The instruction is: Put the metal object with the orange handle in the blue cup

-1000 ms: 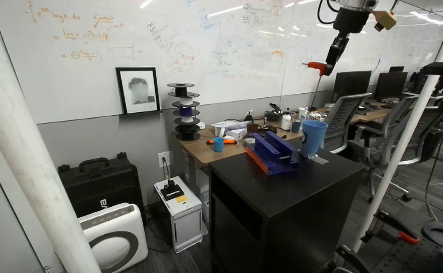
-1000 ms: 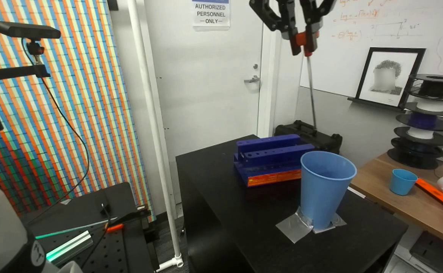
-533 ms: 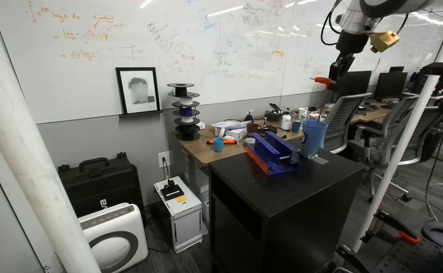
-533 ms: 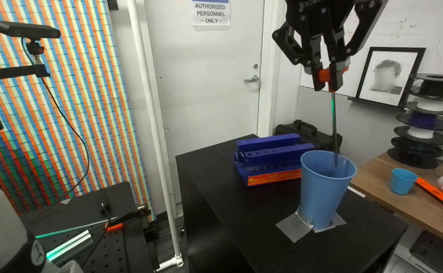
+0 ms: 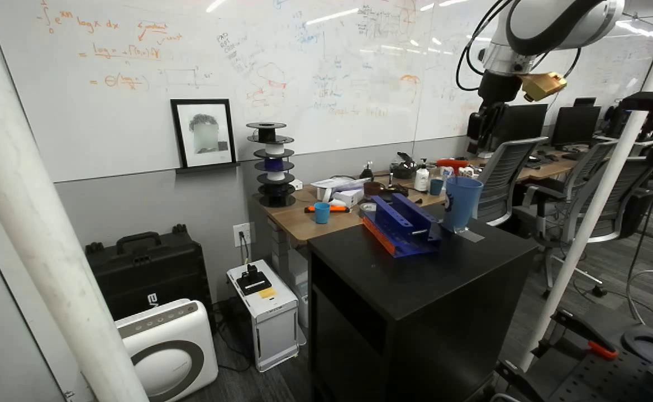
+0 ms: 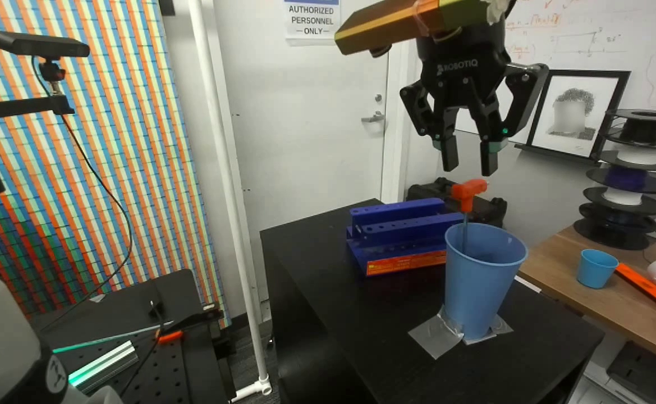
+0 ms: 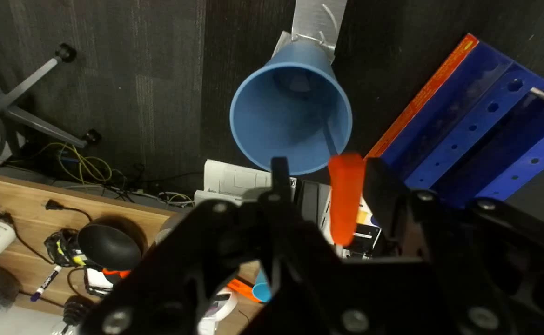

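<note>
The metal object with the orange handle (image 6: 468, 193) stands in the blue cup (image 6: 476, 292). Its thin grey shaft goes down inside the cup's wall, and its handle sticks up above the rim. The handle also shows in an exterior view (image 5: 452, 163) and in the wrist view (image 7: 346, 204). The cup also shows there (image 5: 462, 205) and in the wrist view (image 7: 290, 116). My gripper (image 6: 469, 163) is open just above the handle, its fingertips apart with nothing between them. In the wrist view the handle appears between the fingers (image 7: 327, 165). The shaft's lower end is hidden by the cup.
The cup is taped with silver tape (image 6: 435, 336) to a black cabinet top (image 6: 361, 320). A dark blue tray (image 6: 406, 247) with an orange edge lies beside it. A wooden desk (image 6: 558, 258) with a small blue cup (image 6: 597, 269) and clutter stands behind.
My gripper came down over the cup holding the orange handle, the shaft entering the cup. The gripper has since opened, and the handle now sits lower, below the fingertips.
</note>
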`<move>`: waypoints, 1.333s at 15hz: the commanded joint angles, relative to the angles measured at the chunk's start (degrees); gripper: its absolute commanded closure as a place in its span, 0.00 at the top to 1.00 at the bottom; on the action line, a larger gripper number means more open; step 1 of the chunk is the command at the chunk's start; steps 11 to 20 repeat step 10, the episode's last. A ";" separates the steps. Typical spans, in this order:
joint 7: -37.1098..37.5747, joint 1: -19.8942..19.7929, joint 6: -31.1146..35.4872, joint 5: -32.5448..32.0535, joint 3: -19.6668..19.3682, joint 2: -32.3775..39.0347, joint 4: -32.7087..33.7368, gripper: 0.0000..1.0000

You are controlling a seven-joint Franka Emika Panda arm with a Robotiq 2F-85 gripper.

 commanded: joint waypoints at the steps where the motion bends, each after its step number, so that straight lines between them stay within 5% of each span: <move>1: -2.36 0.99 -5.87 4.17 -0.46 -2.41 1.53 0.77; 4: -3.35 1.85 -15.94 7.85 -0.26 -4.64 4.06 0.99; 7: -4.28 3.77 -26.77 11.50 0.32 -5.70 7.57 1.00; 8: -2.95 2.59 -21.76 9.01 0.12 -4.86 5.09 1.00; 20: -3.10 3.47 -25.26 10.17 0.42 -5.72 6.35 1.00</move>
